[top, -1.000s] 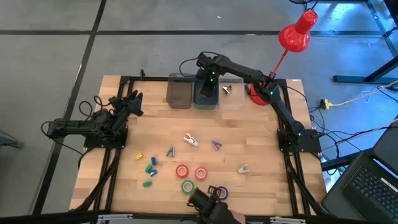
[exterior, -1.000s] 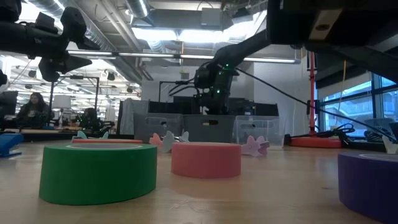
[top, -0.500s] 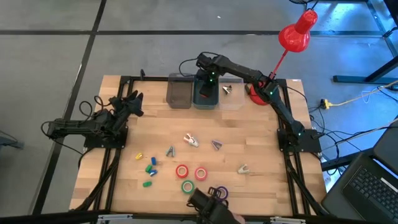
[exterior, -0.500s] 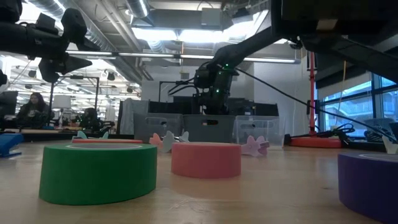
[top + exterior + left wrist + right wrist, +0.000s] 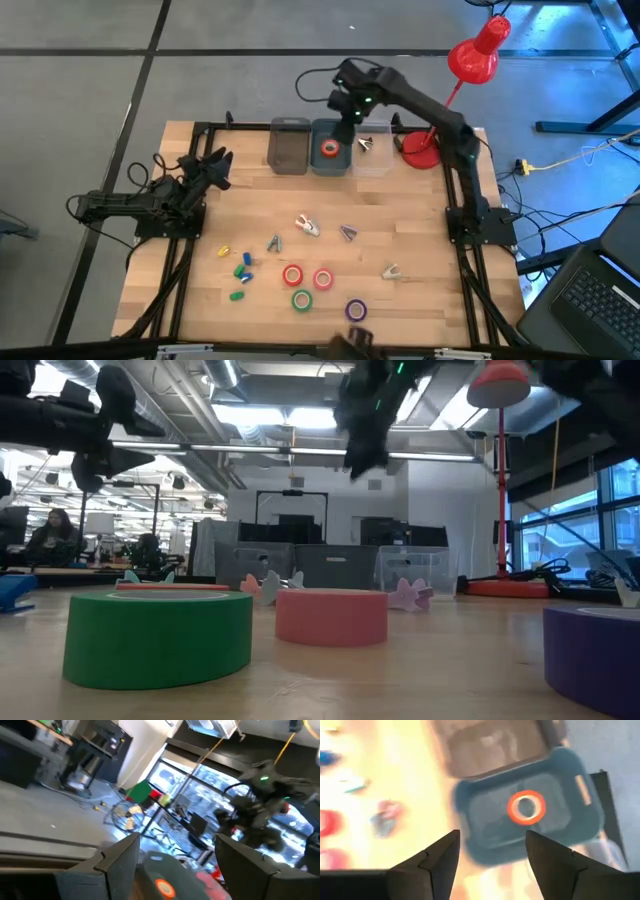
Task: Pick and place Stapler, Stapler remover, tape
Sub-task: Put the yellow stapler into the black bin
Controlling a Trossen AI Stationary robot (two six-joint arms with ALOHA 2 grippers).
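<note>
Over the blue bin [image 5: 330,148] the right gripper [image 5: 352,108] is held with fingers apart and nothing between them — an orange tape [image 5: 330,148] is seen lying inside. Red [image 5: 292,275], pink [image 5: 323,279], green [image 5: 301,299] and purple [image 5: 355,310] tapes are left on the table [image 5: 420,220]. Left gripper [image 5: 215,162] is parked at the left edge — fingers apart, empty.
</note>
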